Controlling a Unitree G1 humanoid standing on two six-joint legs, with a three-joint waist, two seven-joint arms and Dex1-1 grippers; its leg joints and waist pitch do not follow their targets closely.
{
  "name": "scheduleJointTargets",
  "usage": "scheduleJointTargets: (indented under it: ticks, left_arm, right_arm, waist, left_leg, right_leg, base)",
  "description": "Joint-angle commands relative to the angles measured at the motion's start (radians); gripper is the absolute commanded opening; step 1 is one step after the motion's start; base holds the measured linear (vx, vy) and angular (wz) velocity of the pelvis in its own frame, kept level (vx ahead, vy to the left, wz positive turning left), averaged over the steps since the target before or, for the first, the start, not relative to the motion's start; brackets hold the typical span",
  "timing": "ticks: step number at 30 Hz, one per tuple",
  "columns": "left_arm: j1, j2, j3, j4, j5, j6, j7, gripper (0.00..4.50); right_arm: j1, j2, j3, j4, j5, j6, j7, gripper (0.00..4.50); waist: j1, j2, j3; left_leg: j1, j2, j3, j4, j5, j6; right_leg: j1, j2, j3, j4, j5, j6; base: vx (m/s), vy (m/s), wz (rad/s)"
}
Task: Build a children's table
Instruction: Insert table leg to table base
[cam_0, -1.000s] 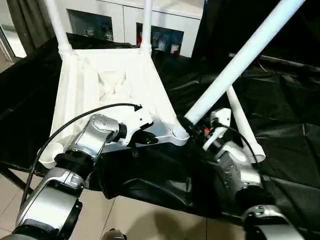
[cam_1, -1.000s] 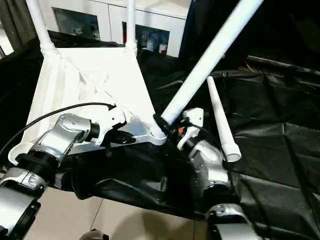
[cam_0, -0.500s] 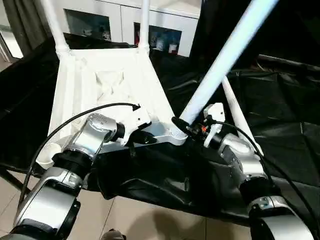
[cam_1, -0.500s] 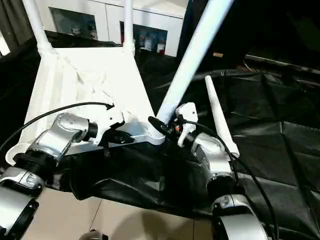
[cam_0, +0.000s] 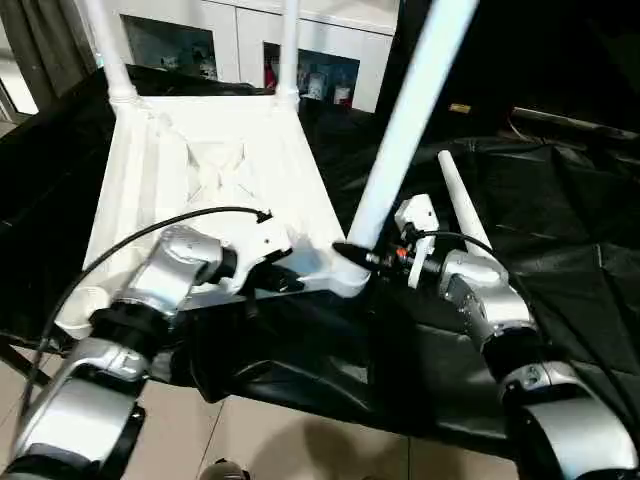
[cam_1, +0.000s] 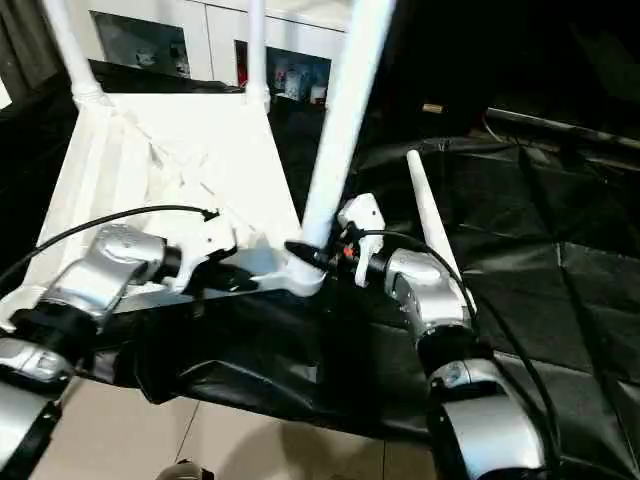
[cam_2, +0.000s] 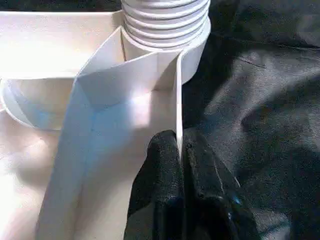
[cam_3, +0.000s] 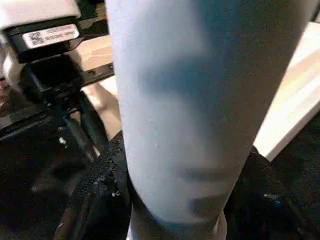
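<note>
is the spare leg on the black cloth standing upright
No, the spare leg lies flat on the black cloth, beside the right gripper that holds another leg at the table top.

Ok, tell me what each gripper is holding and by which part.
The left gripper pinches the table top's thin edge wall beside the near corner socket. The right gripper clasps a leg near its lower end, at that socket.

**Lighting and picture quality**

Light is uneven and comes from overhead. The white table top (cam_0: 200, 170) glares nearly blank in the right eye view. The black sheet (cam_0: 560, 230) shows dull highlights. The held leg (cam_3: 190, 110) is close and blurred.
</note>
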Motion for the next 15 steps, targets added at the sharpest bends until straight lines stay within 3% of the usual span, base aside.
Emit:
scheduleJointTargets:
  ticks: [1, 8, 15]
  left_arm:
    - [0.011, -0.008, -0.029, -0.032, -0.008, -0.015, -0.043, 0.0]
    - [0.019, 0.003, -0.047, -0.055, -0.009, -0.027, -0.099, 0.0]
    - [0.004, -0.015, -0.028, -0.032, -0.002, -0.011, -0.048, 0.0]
  right_arm:
    - [0.04, -0.004, 0.077, 0.099, -0.077, 0.036, 0.047, 1.9]
    - [0.031, -0.009, 0.104, 0.124, -0.1, 0.002, 0.087, 1.9]
    - [0.025, 0.016, 0.078, 0.146, -0.09, -0.011, 0.056, 1.9]
  waist:
    - [0.003, 0.014, -0.051]
    - [0.004, 0.014, -0.052]
    - [0.003, 0.009, -0.051]
  left_leg:
    - [0.02, 0.037, -0.006, -0.064, -0.148, 0.029]
    - [0.02, 0.038, -0.007, -0.065, -0.154, 0.025]
    - [0.021, 0.038, -0.006, -0.066, -0.165, 0.02]
  right_leg:
    - [0.036, -0.1, 0.036, -0.07, 0.063, -0.253]
    - [0.036, -0.101, 0.035, -0.069, 0.063, -0.252]
    - [0.034, -0.101, 0.036, -0.072, 0.032, -0.249]
  base:
    - [0.0, 0.0, 0.0]
    - [0.0, 0.0, 0.0]
    - [0.0, 0.0, 0.0]
